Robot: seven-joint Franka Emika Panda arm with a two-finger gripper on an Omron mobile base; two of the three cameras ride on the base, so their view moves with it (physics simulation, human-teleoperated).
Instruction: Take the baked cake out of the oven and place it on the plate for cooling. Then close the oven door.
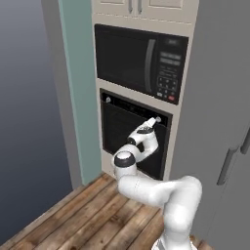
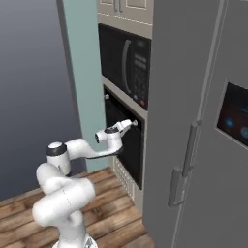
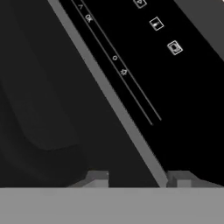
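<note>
The oven is set into the cabinet wall below a microwave. Its black oven door stands closed and upright; it also shows edge-on from the right. My gripper reaches up to the right end of the door's top, just below the right silver knob. In the hand view the gripper has its tips a narrow way apart, at the grey top edge of the door beside the icon-marked control strip. The cake and the plate are out of view.
A black microwave with a keypad sits above the oven. A tall grey fridge stands right of the oven, its handles sticking out. A teal side panel flanks the left. The floor is wooden.
</note>
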